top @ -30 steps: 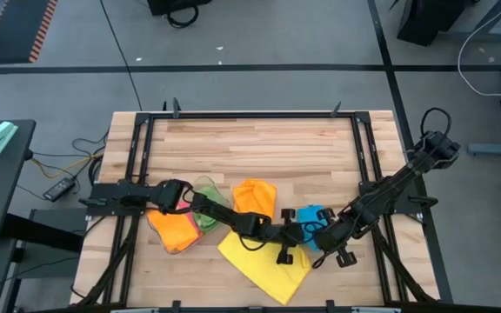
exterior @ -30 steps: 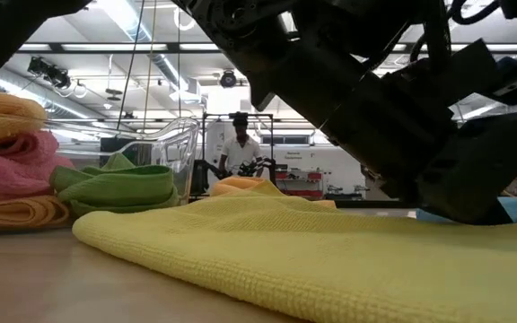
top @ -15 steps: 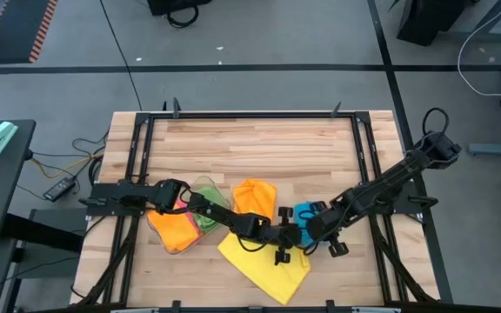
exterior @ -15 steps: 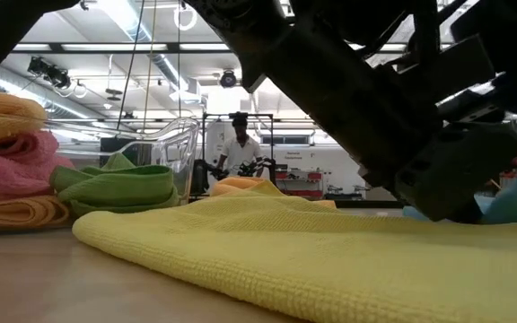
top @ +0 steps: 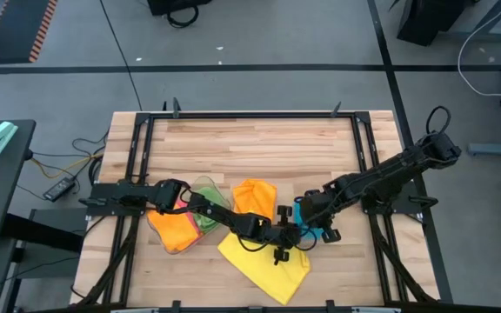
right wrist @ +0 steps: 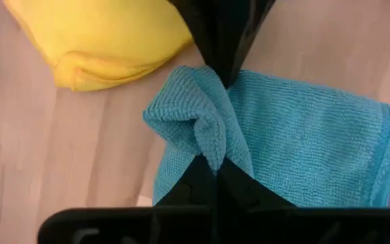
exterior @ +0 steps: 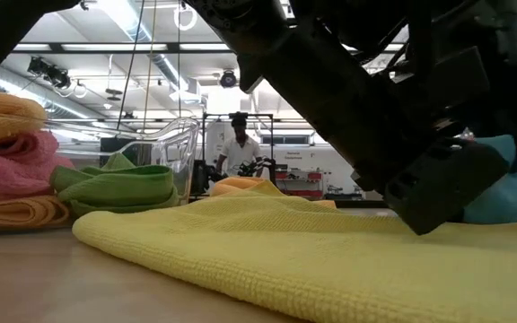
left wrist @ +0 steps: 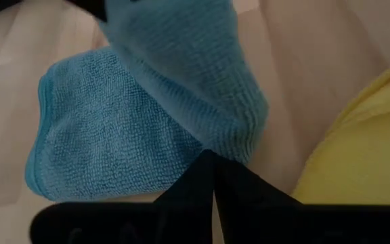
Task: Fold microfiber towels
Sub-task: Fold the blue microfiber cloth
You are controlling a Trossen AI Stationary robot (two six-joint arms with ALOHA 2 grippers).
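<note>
A blue microfiber towel point(top: 313, 231) lies bunched on the wood right of centre, and a ridge of it point(right wrist: 212, 122) is raised between my two grippers. Both grippers are shut at that ridge: my right gripper point(right wrist: 217, 161) on one end, my left gripper point(left wrist: 212, 157) on the other. A yellow towel point(top: 263, 261) lies spread toward the near edge under the left arm. A folded orange towel point(top: 255, 196) sits behind it. My left gripper meets the end of the blue towel's raised fold point(left wrist: 222, 146) with the tips of its shut fingers, slanting down from the table's left. Cloth seems caught between the tips, but the fingers hide how much. My right gripper pinches a puckered fold of the blue towel point(right wrist: 212, 146) between its two fingers, coming steeply from above. Several layers are gathered there. The rest of the towel point(right wrist: 317, 149) lies slack on the table.
A clear plastic tray point(top: 181, 228) at the left holds folded orange, pink and green towels point(exterior: 115, 184). Bare wood stretches across the far half of the table point(top: 259, 148). A person stands in the room beyond point(exterior: 239, 148).
My right gripper has swung toward the table's left and a little toward its far edge, staying shut. It has drawn its part of the blue towel over toward my left gripper. The towel now stands slightly lower and more bunched. My left gripper has kept its place.
</note>
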